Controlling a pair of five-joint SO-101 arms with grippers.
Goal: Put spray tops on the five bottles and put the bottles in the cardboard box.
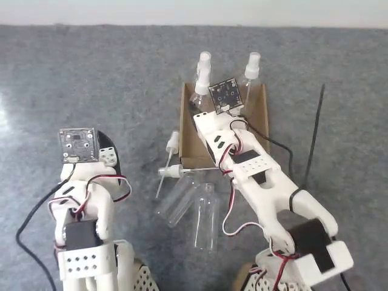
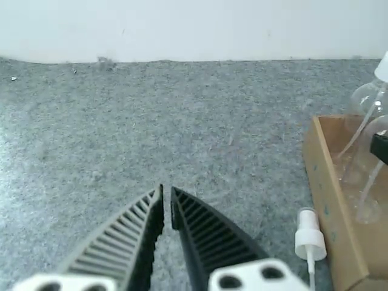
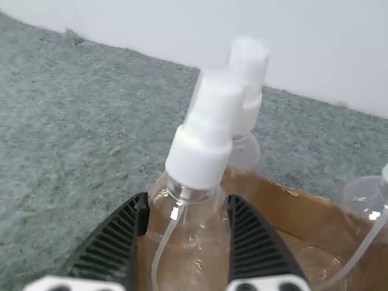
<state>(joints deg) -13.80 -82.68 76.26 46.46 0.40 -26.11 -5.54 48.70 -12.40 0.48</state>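
Pinching bottle w/ R fingers, arm outstretched

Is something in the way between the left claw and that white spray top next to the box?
No, nothing visible. Just bare carpet lies between the left gripper and the spray top beside the cardboard box.

bottles in cardboard box, lying bottles (two) before it; spray tops beside

You are getting bright, even light from above, and shadows beside the cardboard box are falling faint and soft. The table is glaring pale at its left edge, perhaps from a window.
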